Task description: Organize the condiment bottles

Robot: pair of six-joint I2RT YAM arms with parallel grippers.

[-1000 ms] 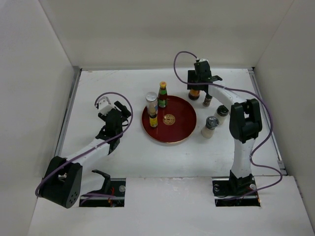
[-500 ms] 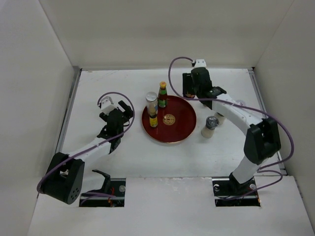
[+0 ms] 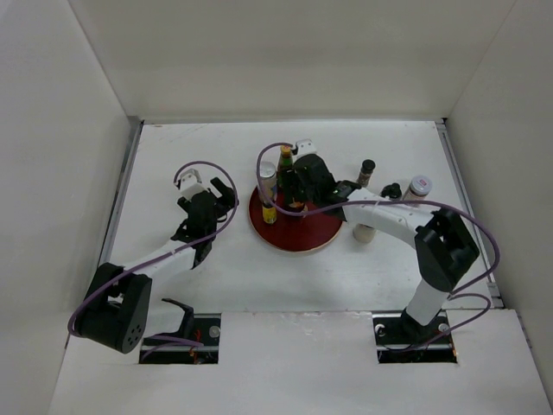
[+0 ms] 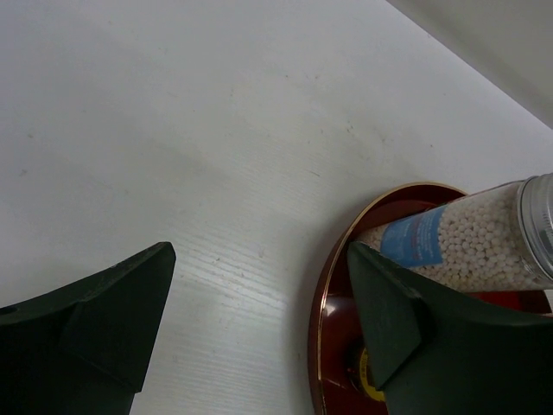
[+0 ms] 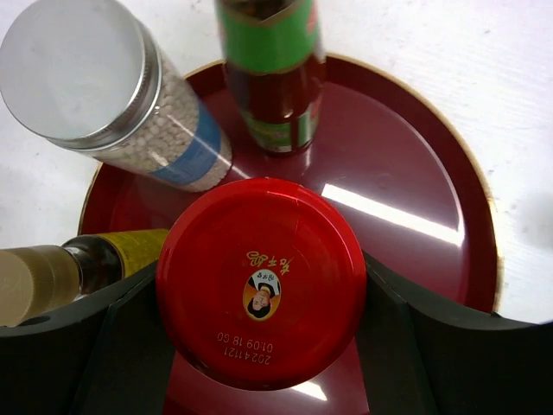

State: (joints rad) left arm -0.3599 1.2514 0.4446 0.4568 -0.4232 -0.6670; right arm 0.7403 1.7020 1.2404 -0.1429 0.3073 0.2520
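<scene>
Right gripper jaws clamped on red-capped jar, over red tray. Just ahead of jaws: silver-capped bead jar, green-labelled bottle. Yellow-labelled bottle beside one finger. Left gripper jaws apart, empty, over table; tray rim beside one finger.

The tray has a smooth, high-gloss dark red finish. Over the tray, the red-capped bottle shows a glossy, plastic-looking cap; on the tray, the bead jar has a clear wall and a satin, metal-looking lid. Around the tray, the table is matt white with faint grain.
</scene>
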